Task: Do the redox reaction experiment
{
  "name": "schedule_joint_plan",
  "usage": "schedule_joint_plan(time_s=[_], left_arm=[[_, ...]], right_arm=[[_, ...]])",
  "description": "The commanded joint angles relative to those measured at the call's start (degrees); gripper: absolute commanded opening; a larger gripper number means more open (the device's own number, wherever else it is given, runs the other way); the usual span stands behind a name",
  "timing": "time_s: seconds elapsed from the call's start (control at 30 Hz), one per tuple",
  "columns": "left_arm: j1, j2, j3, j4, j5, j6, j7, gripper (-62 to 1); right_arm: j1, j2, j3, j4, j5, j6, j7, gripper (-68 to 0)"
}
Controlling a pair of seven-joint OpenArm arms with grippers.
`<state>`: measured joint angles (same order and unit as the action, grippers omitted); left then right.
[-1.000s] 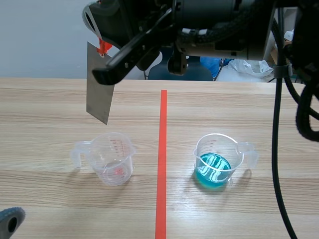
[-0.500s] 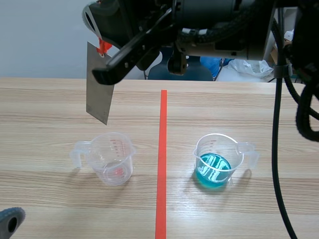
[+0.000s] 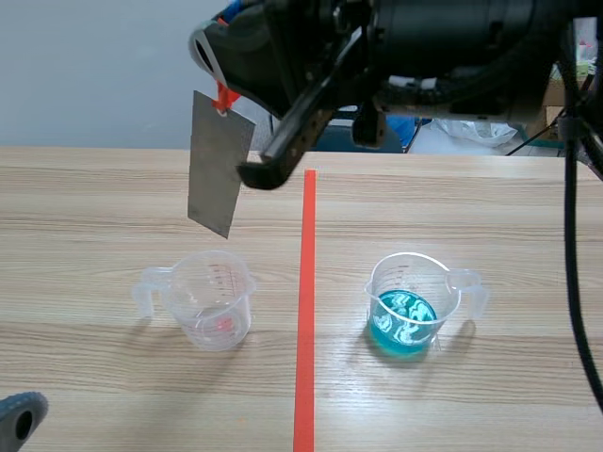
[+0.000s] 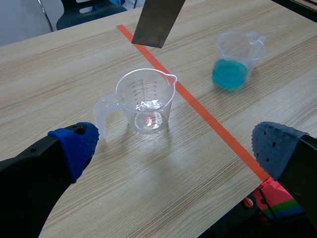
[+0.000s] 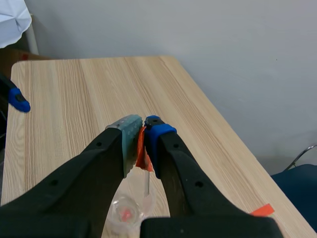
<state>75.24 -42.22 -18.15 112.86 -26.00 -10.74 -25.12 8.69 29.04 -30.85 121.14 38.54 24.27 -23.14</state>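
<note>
We see the right end effector (image 5: 143,136) pinching an orange-red tag (image 3: 224,96). From it a grey metal plate (image 3: 220,165) hangs above the bench (image 3: 94,207), its long axis near vertical and slightly tilted. In the scene view the clear measuring cup (image 3: 212,299) sits at about 6 o'clock below the plate's lower edge. The cup of blue liquid (image 3: 410,306) lies at about 4 o'clock, across the red tape line (image 3: 306,311). We judge the plate must travel there for dipping. The left end effector (image 4: 173,144) is spread and holds nothing, raised above the bench, off to the side of the clear measuring cup.
</note>
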Motion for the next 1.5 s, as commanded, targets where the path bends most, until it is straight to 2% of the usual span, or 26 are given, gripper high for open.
schedule_joint_plan(time_s=[0.0, 0.23, 0.5, 0.8, 1.0, 1.1, 1.2, 1.3, 1.47], left_arm=[[0.2, 0.6, 0.1, 0.7, -0.4, -0.4, -0.8, 1.4], [0.2, 0.6, 0.1, 0.7, -0.4, -0.4, -0.8, 1.4], [0.2, 0.6, 0.1, 0.7, -0.4, -0.4, -0.8, 1.4], [0.2, 0.6, 0.1, 0.7, -0.4, -0.4, -0.8, 1.4], [0.2, 0.6, 0.1, 0.7, -0.4, -0.4, -0.8, 1.4], [0.2, 0.6, 0.1, 0.7, -0.4, -0.4, -0.8, 1.4], [0.2, 0.6, 0.1, 0.7, -0.4, -0.4, -0.8, 1.4], [0.2, 0.6, 0.1, 0.7, -0.4, -0.4, -0.8, 1.4], [0.2, 0.6, 0.1, 0.7, -0.4, -0.4, -0.8, 1.4]], right_arm=[[0.9, 2.7, 0.0, 0.6, 0.5, -0.2, 2.8, -66.5], [1.0, 16.0, 0.0, 0.6, 0.7, 1.1, 15.0, -66.5], [1.8, 33.6, 0.1, 0.6, 0.7, 5.4, 28.8, -66.5], [2.0, 48.3, 1.0, 0.6, 0.5, 5.3, 38.8, -66.5], [1.9, 56.4, 3.2, 0.5, 0.5, 5.0, 40.9, -66.5], [1.9, 60.3, 3.2, 0.5, 0.6, 2.3, 41.0, -66.5], [1.9, 63.8, 3.2, -0.3, 2.3, 1.9, 41.8, -66.5], [1.9, 65.0, 3.3, -1.6, 3.9, 1.9, 42.1, -66.5], [1.9, 64.0, 3.3, -5.4, 7.2, 2.4, 41.9, -66.5]])
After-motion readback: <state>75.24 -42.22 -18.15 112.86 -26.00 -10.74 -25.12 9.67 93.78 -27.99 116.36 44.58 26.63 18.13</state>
